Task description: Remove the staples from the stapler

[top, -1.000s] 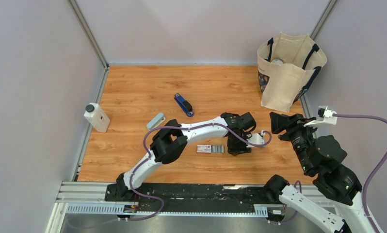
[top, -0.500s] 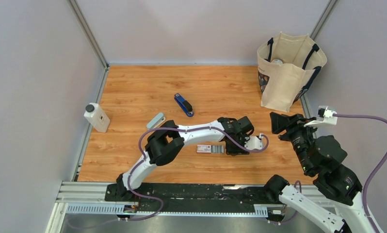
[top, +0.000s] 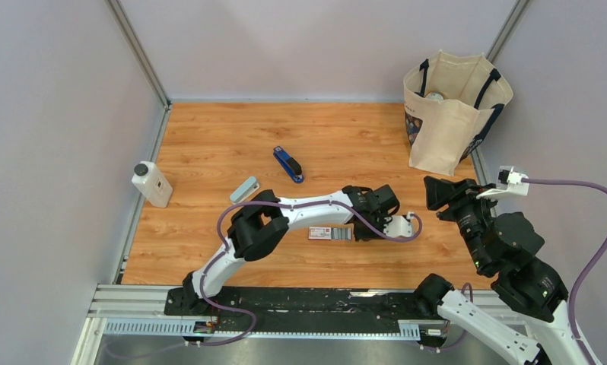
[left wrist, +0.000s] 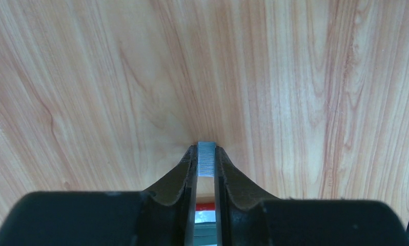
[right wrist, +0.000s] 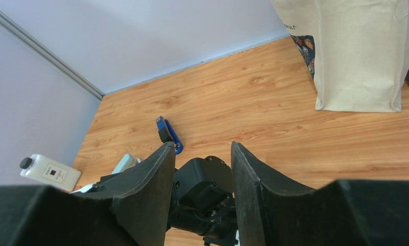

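Staples (left wrist: pixel 206 161) — one strip pinched in left hand (left wrist: pixel 206 149), more in the open small box

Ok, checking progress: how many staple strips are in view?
Several: a silver staple strip pinched in the left gripper, and more lying in the open small box; more may hide inside the stapler.

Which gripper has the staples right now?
The left gripper: it is shut on the staples, a short silver strip pinched at its tips. The right gripper is open, holding nothing.

Royal-blue stapler (top: pixel 287 164), silver-grey staples (left wrist: pixel 206 159), cream bag (top: pixel 445 129) with navy handles, orange wood-grain table (top: pixel 346 137).
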Tool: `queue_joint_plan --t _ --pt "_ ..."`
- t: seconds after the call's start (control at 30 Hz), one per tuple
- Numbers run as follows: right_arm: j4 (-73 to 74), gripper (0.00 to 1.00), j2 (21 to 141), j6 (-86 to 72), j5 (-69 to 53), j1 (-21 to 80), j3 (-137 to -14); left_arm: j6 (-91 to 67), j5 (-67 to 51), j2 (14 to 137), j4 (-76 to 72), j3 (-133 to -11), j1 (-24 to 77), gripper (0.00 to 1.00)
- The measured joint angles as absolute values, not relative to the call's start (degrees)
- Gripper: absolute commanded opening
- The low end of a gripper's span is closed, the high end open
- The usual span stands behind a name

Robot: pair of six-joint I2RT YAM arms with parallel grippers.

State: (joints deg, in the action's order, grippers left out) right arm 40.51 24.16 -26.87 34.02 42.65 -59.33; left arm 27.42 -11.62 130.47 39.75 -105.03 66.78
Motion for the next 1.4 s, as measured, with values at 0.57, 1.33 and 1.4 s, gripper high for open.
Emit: queue_joint_plan --t 0.57,1.33,1.4 --pt "38.46 0.49 29.85 -23.64 33.3 42.65 -65.98 16.34 -15.79 114.72 55.57 -118.5 53.21 0.16" --pt "13.8 0.61 47.35 -33.5 -6.37 42.65 -66.7 -37.12 -53.15 84.09 22.55 -93.38 27.64 0.18" --pt "11.27 0.6 48.05 -35.16 -8.19 42.65 -66.17 -40.42 -54.59 83.42 19.14 -91.79 27.31 0.18"
